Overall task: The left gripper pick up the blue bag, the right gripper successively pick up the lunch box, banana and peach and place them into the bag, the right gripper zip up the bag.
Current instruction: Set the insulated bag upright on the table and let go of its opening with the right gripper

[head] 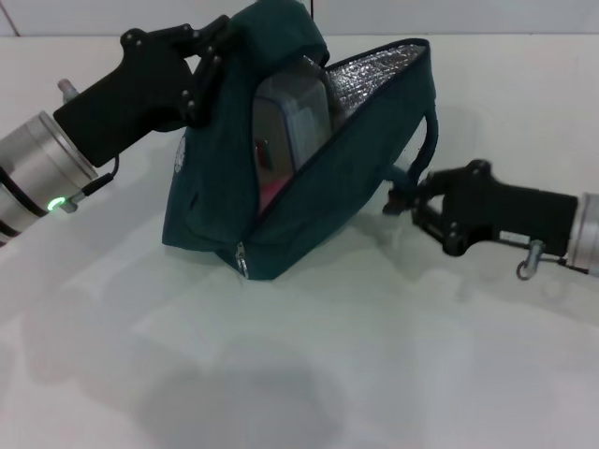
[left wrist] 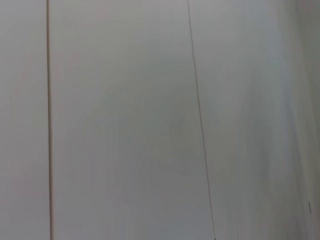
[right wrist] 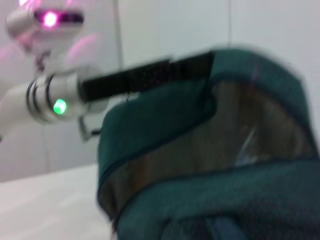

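The left claw (head: 208, 70) was pinched on the top fabric of the blue bag (head: 309, 201), holding it tilted and open-mouthed on the white desk (head: 374, 374), with the lunch box (head: 285, 126) already inside and something pink under it; no banana was visible. The right claw (head: 404, 201) sat at the bag's far end by the handle (head: 426, 140), and it was nearly shut, though I could not tell if it was still closing. To zip well, it likely needed a firm hold on the pull (head: 241, 260) and a draw along the opening while the left kept the fabric taut.
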Robot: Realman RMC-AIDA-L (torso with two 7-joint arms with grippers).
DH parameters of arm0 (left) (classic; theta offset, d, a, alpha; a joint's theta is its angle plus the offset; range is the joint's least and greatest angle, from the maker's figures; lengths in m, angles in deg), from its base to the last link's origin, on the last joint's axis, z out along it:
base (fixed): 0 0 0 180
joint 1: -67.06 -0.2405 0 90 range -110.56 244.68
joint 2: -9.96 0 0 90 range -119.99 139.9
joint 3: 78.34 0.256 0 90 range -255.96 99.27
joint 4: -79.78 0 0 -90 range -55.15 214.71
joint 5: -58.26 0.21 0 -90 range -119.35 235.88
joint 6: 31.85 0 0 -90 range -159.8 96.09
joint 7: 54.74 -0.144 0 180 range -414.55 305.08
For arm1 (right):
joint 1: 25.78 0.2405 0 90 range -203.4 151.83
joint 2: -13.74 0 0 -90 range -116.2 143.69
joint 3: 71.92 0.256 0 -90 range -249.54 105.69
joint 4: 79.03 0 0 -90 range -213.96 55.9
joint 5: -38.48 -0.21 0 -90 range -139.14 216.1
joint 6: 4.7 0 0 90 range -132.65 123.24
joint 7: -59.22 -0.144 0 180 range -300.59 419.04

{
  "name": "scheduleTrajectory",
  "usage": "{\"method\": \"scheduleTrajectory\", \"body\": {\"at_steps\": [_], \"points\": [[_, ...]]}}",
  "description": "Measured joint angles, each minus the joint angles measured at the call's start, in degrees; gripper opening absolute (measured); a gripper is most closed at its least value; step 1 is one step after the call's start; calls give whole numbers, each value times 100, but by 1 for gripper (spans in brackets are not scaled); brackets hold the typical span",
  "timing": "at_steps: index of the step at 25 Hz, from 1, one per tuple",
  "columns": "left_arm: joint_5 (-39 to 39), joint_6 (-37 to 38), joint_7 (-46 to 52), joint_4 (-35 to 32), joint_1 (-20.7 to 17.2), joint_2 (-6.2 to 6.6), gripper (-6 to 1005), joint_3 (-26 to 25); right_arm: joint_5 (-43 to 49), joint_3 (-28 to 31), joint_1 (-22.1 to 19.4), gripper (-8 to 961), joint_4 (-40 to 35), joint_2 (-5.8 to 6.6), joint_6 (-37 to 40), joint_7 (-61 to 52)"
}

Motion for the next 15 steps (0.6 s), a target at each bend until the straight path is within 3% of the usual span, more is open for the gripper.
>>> {"method": "scheduleTrajectory", "body": {"at_steps": [2,9,15], "points": [[-2,0,-101,-23,-45,-2,35,0,-372,-8,-106,71,49,1,57,372],[-7,43,-1334,-744,-423,-7,35,-7,-1898,31,-136,70,798,36,1065,1480],[35,16,-2752,-1615,-848,-32,35,-9,-2148,151,-34,69,671,152,1482,1093]]}}
